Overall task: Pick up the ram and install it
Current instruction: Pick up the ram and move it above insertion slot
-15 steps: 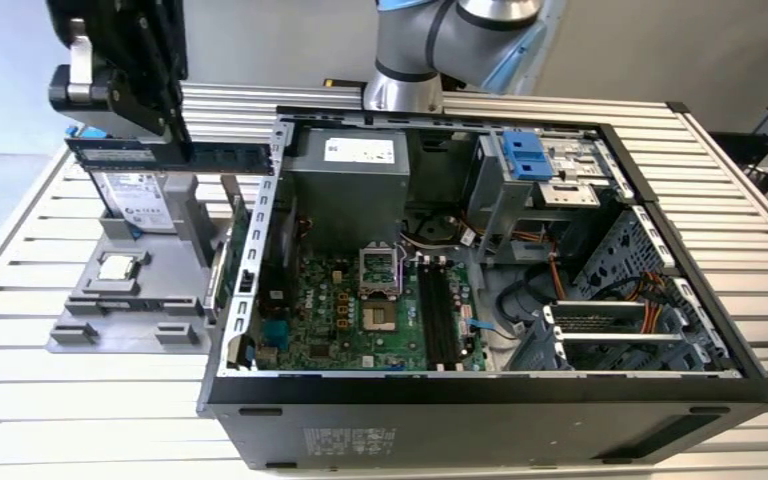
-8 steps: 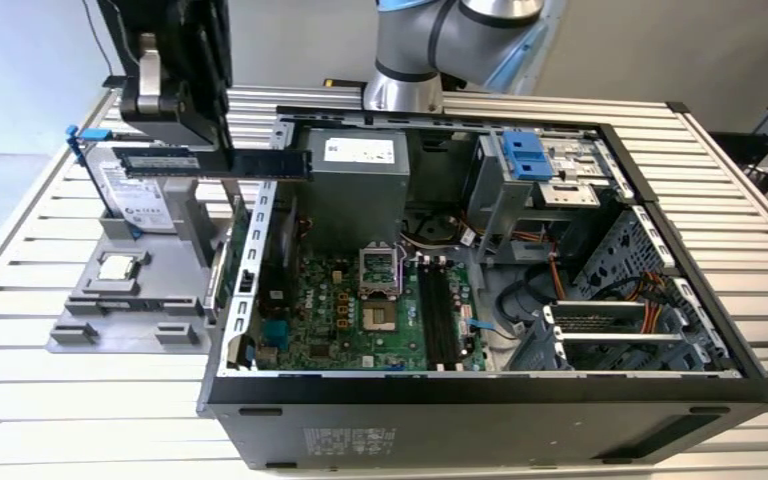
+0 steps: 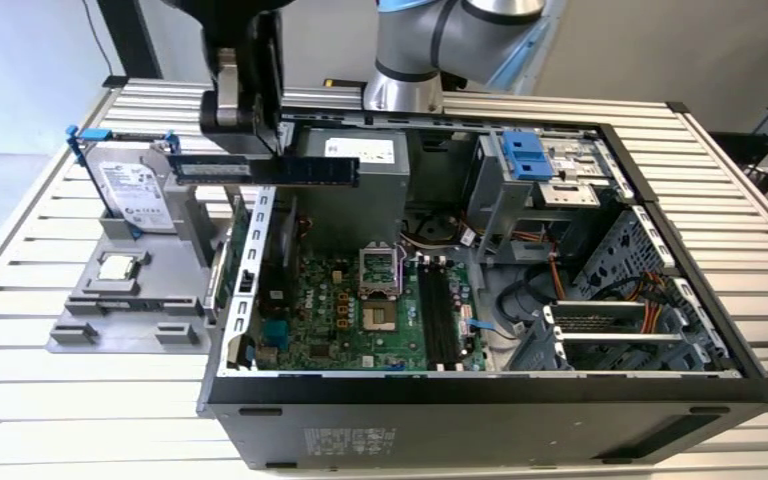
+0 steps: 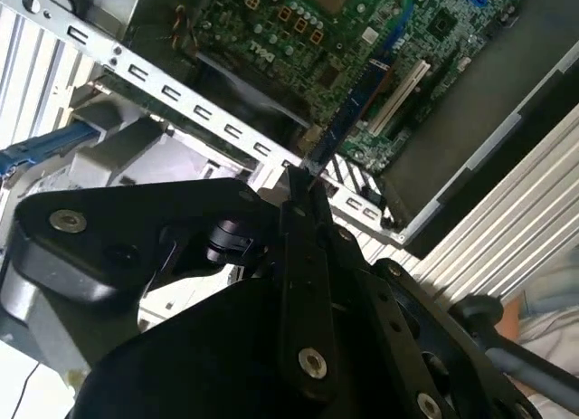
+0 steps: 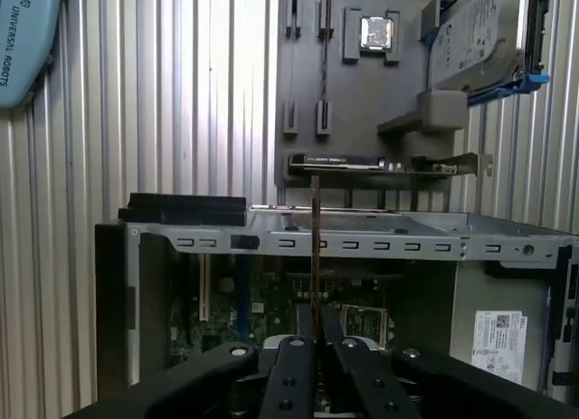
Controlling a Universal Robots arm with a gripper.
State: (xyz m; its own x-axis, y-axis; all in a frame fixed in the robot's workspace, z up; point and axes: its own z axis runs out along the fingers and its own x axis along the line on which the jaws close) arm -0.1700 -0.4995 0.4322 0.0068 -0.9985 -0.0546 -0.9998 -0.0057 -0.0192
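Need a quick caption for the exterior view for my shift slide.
End effector grips the ram above the open computer case, beside the grey parts stand.

My work surface (image 3: 37,410) is a slatted metal top, pale silver, w/ the grooves running left to right across the exterior view. Two things sit directly on it. The biggest is an open black PC case (image 3: 491,392), lying on its side w/ the open face up; it takes the middle & the exterior view's right. Just beside it, on the exterior view's left, is a flat grey holder plate (image 3: 104,335). Can't tell if plate & case wall touch. In the first wrist view the same slats (image 5: 181,84) run alongside the plate (image 5: 353,102), w/ the case rim (image 5: 362,222) nearer me.
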